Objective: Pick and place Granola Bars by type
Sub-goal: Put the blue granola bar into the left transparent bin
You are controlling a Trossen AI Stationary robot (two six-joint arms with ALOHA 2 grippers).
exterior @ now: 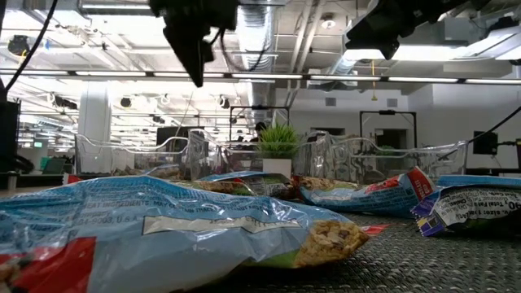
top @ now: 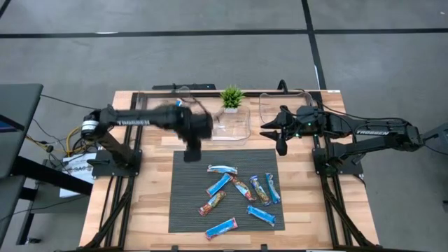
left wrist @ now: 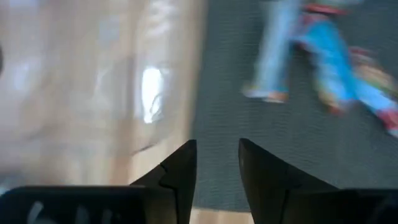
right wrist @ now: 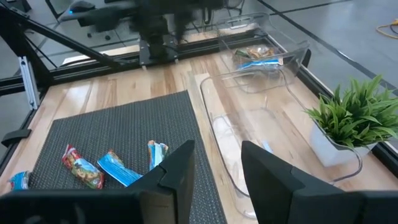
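Note:
Several granola bars [top: 241, 192] lie flat and scattered on a dark ribbed mat [top: 189, 203], mostly blue with some red/orange ones; the low view shows a blue one [exterior: 187, 228] close up. My left gripper [top: 191, 155] [left wrist: 217, 144] hangs open and empty above the mat's far left corner, left of the bars [left wrist: 329, 50]. My right gripper [top: 282, 147] [right wrist: 217, 146] is open and empty, raised near the mat's far right corner, facing the middle bin. Two bars [right wrist: 258, 57] lie inside the left clear bin [top: 161, 105].
Three clear plastic bins stand along the table's far edge: left, middle [top: 232, 124] and right [top: 287, 105]. A small green potted plant [top: 232, 98] stands behind the middle bin. Bare wood borders the mat on the left and right [top: 301, 203].

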